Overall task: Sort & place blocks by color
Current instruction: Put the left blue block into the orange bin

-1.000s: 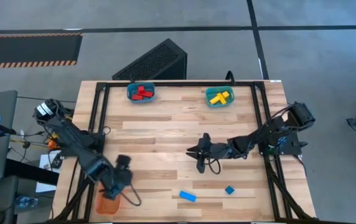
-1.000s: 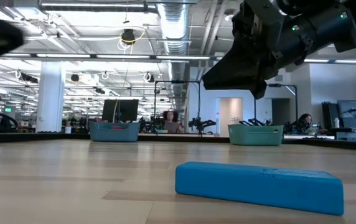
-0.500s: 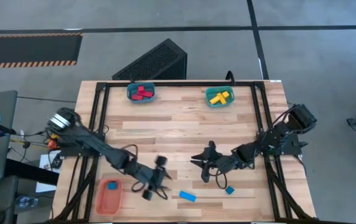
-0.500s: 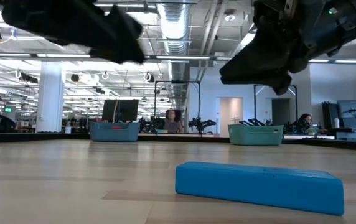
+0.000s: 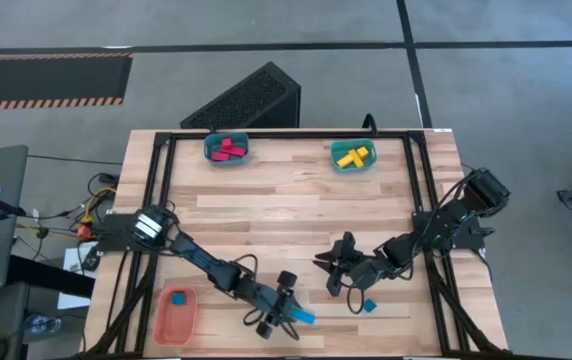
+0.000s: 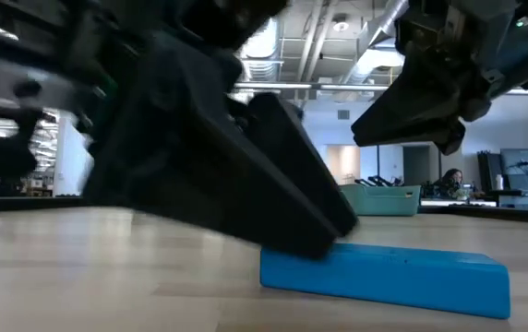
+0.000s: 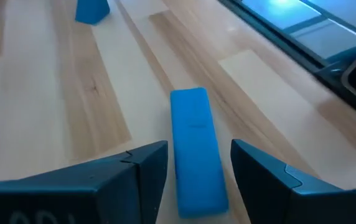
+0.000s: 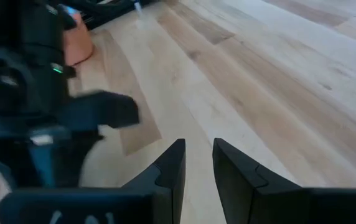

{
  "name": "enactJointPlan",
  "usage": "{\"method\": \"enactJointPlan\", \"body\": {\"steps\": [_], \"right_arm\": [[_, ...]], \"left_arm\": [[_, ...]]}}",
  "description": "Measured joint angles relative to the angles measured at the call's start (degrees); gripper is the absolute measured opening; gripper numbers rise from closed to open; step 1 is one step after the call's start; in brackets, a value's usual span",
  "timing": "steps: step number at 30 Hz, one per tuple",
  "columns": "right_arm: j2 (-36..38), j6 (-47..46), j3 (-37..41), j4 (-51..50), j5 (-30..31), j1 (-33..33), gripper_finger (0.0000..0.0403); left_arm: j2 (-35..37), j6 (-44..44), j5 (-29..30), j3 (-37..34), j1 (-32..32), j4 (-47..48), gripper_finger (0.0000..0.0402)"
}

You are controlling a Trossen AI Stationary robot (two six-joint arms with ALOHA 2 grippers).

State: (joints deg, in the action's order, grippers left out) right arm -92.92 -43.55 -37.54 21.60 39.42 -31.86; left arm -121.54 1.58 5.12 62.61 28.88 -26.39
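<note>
our left gripper (image 7: pixel 193 165) straddles the blue bar (image 7: pixel 195 147), fingers apart, holding nothing — we could nudge it sideways; right gripper (image 5: pixel 331 272) just beside, slightly parted, empty.

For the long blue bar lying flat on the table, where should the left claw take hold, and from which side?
Grip the blue bar across its narrow width, near mid-length, coming down from above. It lies flat with both long sides free, and the open left claw already straddles it, one finger at each long side. The small blue cube sits apart, so it should not interfere.
</note>
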Motion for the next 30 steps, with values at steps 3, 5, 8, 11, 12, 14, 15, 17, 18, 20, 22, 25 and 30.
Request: {"method": "enactJointPlan", "body": {"steps": [3, 5, 8, 11, 12, 14, 15, 17, 18, 20, 22, 25, 30], "right_arm": [[0.0, 0.0, 0.0, 0.1, 0.0, -1.1, 0.0103], [0.0, -0.1, 0.0, 0.1, 0.0, -1.9, 0.0103], [0.0, -0.2, 0.0, 0.1, 0.9, -3.2, 0.0103], [0.0, -0.2, 0.0, 0.1, 2.9, -4.2, 0.0103], [0.0, -0.3, 0.0, 0.1, 3.4, -4.6, 0.0103], [0.0, -1.0, 0.0, -0.1, 4.3, -5.0, 0.0103], [0.0, -1.5, 0.0, -0.4, 4.5, -5.1, 0.0103], [0.0, -1.9, 0.0, -0.6, 4.5, -5.4, 0.0103], [0.0, -1.9, 0.0, -0.5, 4.6, -5.3, 0.0103], [0.0, -2.0, 0.0, -0.4, 4.6, -5.3, 0.0103], [0.0, -2.1, 0.0, -0.1, 4.6, -5.3, 0.0103], [0.0, -2.0, 0.0, -0.5, 4.6, -5.3, 0.0103], [0.0, -1.0, 0.0, -1.7, 4.6, -4.1, 0.0103]], "left_arm": [[-2.2, -2.0, -0.2, 2.2, 0.0, 1.2, 0.0167], [-2.3, -3.0, -0.1, 3.3, -0.2, 3.8, 0.0167], [-2.1, -3.5, 1.8, 4.3, -0.2, 7.2, 0.0159], [-1.5, -3.8, 3.0, 4.4, -0.1, 9.1, 0.0130], [-1.2, -4.1, 3.0, 4.3, -0.1, 9.5, 0.0115], [0.2, -4.9, 3.7, 4.2, 0.1, 12.6, 0.0083], [1.1, -5.5, 3.8, 4.2, 0.1, 14.3, 0.0071], [3.4, -6.2, 4.3, 4.0, 0.0, 18.7, 0.0070], [4.9, -6.7, 5.2, 4.0, 0.0, 20.5, 0.0070], [8.1, -8.4, 7.6, 4.1, 0.0, 25.1, 0.0070], [12.0, -10.4, 10.7, 3.7, 0.9, 31.0, 0.0070], [17.8, -16.0, 14.9, 2.4, 4.0, 38.7, 0.0070], [25.9, -28.4, 19.2, 1.2, 12.7, 56.0, 0.0089]]}}
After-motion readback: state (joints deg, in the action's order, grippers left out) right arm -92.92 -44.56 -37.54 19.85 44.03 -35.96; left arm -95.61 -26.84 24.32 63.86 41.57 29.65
